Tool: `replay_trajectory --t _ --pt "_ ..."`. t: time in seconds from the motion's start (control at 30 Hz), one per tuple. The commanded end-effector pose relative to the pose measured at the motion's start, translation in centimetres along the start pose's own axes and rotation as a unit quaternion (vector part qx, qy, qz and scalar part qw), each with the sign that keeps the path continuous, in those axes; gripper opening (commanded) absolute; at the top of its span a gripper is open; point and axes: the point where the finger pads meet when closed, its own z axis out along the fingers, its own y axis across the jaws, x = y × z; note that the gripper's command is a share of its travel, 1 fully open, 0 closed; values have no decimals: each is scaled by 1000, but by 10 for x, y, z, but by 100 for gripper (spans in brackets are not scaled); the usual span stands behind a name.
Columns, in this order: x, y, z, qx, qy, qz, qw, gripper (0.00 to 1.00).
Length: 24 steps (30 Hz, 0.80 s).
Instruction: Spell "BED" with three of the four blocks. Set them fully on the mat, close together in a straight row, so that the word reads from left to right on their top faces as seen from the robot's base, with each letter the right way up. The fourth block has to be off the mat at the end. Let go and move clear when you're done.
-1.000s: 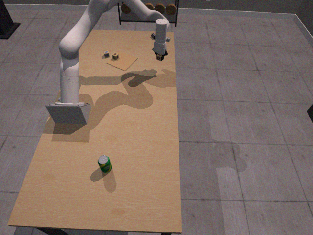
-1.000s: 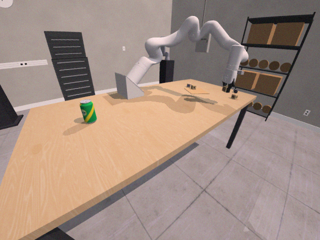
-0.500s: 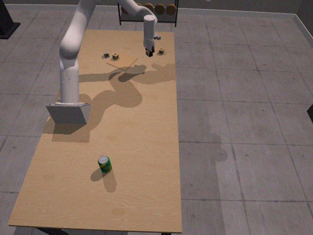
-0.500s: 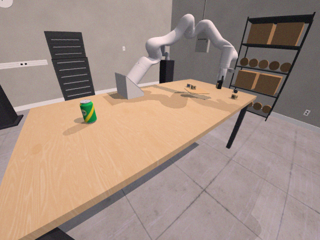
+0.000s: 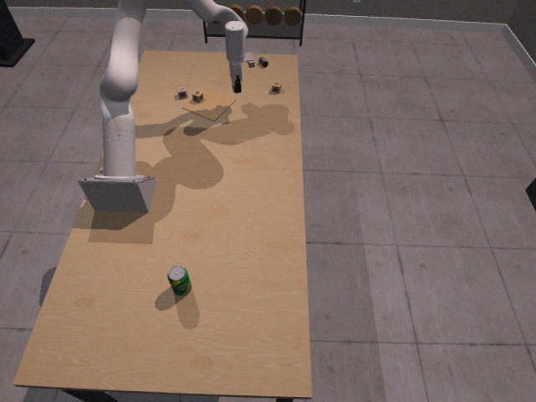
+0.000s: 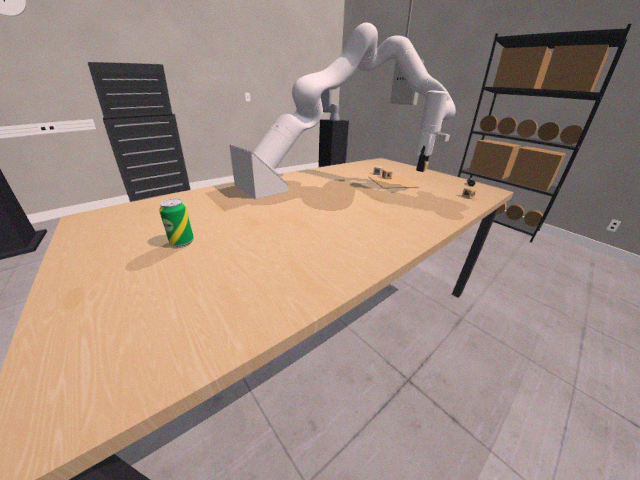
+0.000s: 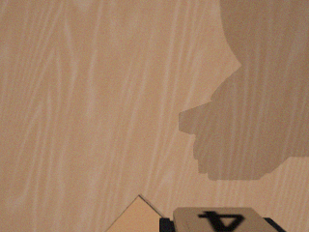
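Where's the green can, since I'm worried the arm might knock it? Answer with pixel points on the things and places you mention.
Top view: the can (image 5: 179,280) (image 6: 176,223) stands near the table's near end, far from the mat (image 5: 216,105) (image 6: 395,181).

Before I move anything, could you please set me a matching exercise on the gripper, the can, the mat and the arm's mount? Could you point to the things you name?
1. Gripper (image 5: 237,85) (image 6: 422,162) (image 7: 219,226)
2. Green can (image 5: 182,286) (image 6: 176,224)
3. Mat (image 5: 213,108) (image 6: 395,182) (image 7: 137,217)
4. Grey mount (image 5: 116,198) (image 6: 244,173)

A. Standing upright
B. Under the arm's foot
C. Shut on a lettered block (image 7: 212,219)
D. Lying flat

Pairs: 1-C, 2-A, 3-D, 4-B
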Motion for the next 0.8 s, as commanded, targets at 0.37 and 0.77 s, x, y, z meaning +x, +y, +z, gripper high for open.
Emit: replay_trajectory --t 0.37,0.77 --pt "-90 -29 -6 -3 3 214 977 41" --pt "-139 -34 -9 0 3 324 946 41"
